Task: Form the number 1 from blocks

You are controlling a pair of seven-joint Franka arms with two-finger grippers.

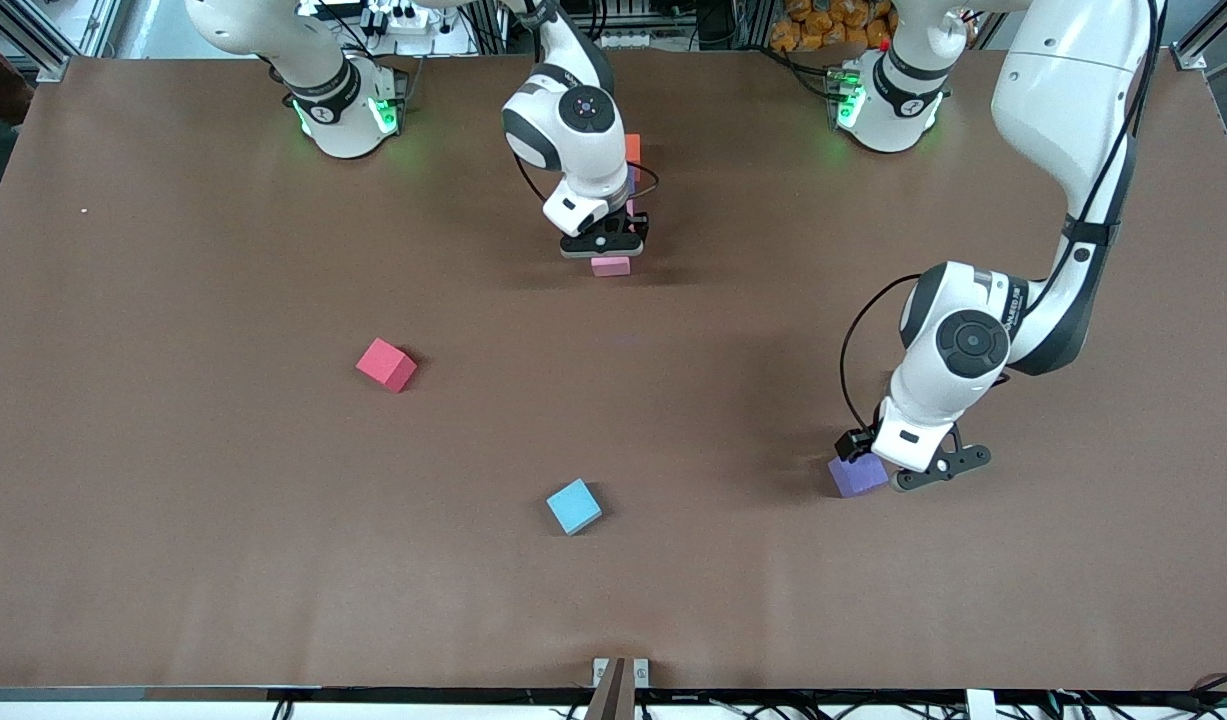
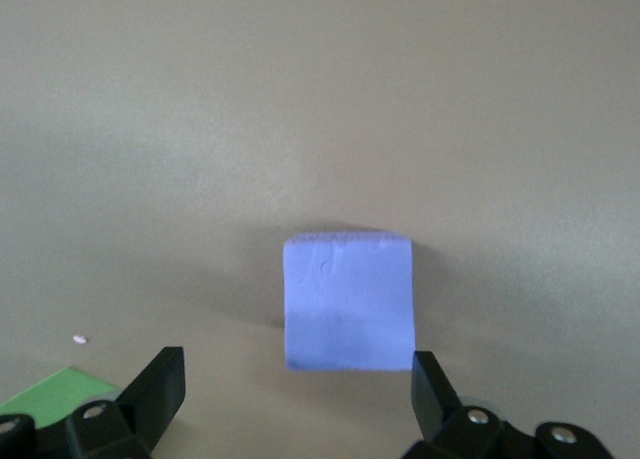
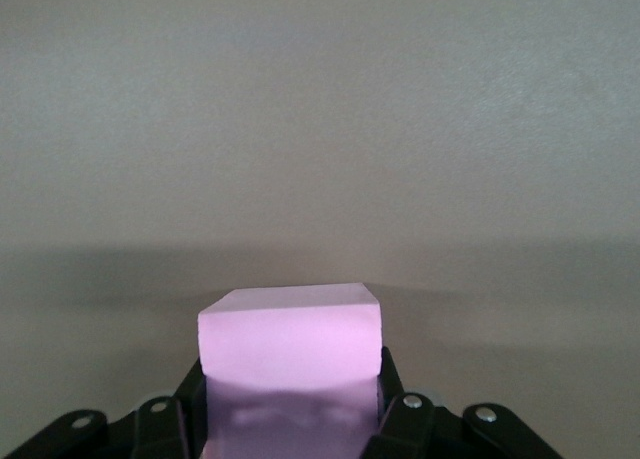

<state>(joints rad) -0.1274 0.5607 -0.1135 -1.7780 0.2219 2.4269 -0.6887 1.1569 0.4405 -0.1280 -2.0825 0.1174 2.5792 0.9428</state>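
Red cube [image 1: 386, 364] and light blue cube [image 1: 574, 506] lie loose on the table [image 1: 173, 500]. Right gripper [image 1: 607, 243] clamps a pink block [image 1: 610, 265]; its arm largely hides the orange block [image 1: 632, 149] and others. Left gripper [image 1: 898, 470], fingers spread wide, stands over a purple block [image 1: 857, 475], partly hidden. A green corner [image 2: 55, 387] is cut off.

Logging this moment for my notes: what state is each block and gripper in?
right gripper: shut on the pink block, low at the table.
pink block: gripped between the fingers.
left gripper: open, hovering over the purple block.
purple block: on the table, not yet gripped.
orange block: partly hidden by the right arm.
red cube: loose on the table.
light blue cube: loose on the table.
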